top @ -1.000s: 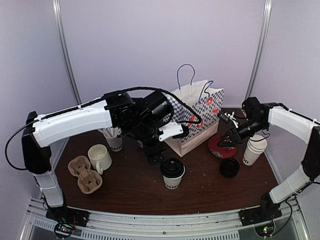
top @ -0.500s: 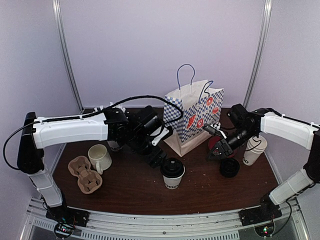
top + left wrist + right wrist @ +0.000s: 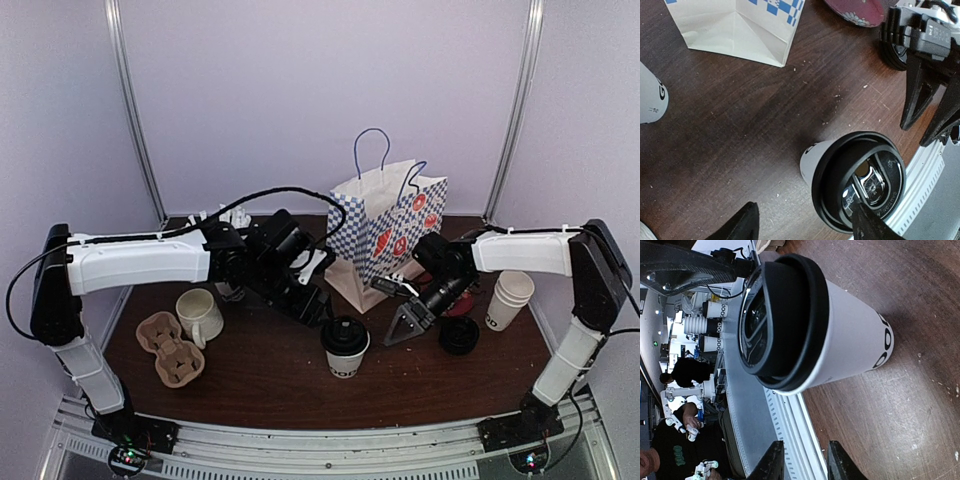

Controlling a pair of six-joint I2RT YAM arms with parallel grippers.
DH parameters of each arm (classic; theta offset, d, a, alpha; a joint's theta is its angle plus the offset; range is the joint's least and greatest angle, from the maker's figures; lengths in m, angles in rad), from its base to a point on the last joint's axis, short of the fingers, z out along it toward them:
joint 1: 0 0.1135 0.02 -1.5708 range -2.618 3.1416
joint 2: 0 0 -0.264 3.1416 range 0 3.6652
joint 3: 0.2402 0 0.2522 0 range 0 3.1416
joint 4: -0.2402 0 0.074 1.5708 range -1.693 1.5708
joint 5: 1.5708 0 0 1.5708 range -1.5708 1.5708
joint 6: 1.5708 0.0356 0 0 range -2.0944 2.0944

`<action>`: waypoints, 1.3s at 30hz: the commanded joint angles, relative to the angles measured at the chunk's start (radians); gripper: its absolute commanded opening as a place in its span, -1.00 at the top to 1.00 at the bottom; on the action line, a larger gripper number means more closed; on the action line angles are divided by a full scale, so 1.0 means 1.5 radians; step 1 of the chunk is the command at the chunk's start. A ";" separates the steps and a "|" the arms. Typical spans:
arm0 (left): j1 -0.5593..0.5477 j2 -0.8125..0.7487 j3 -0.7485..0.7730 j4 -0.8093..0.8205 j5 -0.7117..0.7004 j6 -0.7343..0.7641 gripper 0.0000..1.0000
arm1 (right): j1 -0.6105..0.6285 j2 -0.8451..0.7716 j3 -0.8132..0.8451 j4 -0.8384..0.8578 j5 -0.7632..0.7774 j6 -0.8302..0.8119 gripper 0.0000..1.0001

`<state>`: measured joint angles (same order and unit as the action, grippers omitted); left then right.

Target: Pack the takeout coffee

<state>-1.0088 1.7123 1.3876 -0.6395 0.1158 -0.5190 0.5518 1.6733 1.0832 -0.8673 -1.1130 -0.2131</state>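
The coffee cup (image 3: pixel 347 362) with its black lid (image 3: pixel 343 334) stands upright on the table (image 3: pixel 260 385), just in front of the paper bag (image 3: pixel 385 235). The left gripper (image 3: pixel 315 308) hangs by the bag's front left corner, just beside the cup, with its fingers (image 3: pixel 742 226) wide apart and holding nothing. The right gripper (image 3: pixel 399 327) sits low in front of the bag's right side, its fingers (image 3: pixel 773 462) close together with nothing between them

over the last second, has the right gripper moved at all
Yes. In the top view the right gripper has swung left and nearer, past the loose black lid, toward the lidded cup, which has stayed put.
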 commanded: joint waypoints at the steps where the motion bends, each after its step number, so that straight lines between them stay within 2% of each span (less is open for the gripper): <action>1: 0.001 -0.021 -0.010 0.046 0.039 -0.016 -0.28 | 0.016 0.025 0.037 -0.001 -0.048 -0.005 0.34; 5: 0.002 -0.017 -0.009 0.053 0.061 -0.013 -0.18 | 0.021 0.052 0.054 -0.002 -0.059 0.000 0.33; 13: 0.002 0.005 -0.001 0.049 0.085 -0.011 -0.17 | 0.023 0.094 0.087 -0.037 -0.112 -0.029 0.23; 39: -0.001 0.068 0.047 0.064 0.132 -0.008 -0.14 | 0.034 0.130 0.110 -0.048 -0.116 -0.028 0.20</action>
<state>-1.0080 1.7958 1.4197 -0.5835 0.2924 -0.5304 0.5964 1.8553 1.2251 -0.9298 -1.2613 -0.2546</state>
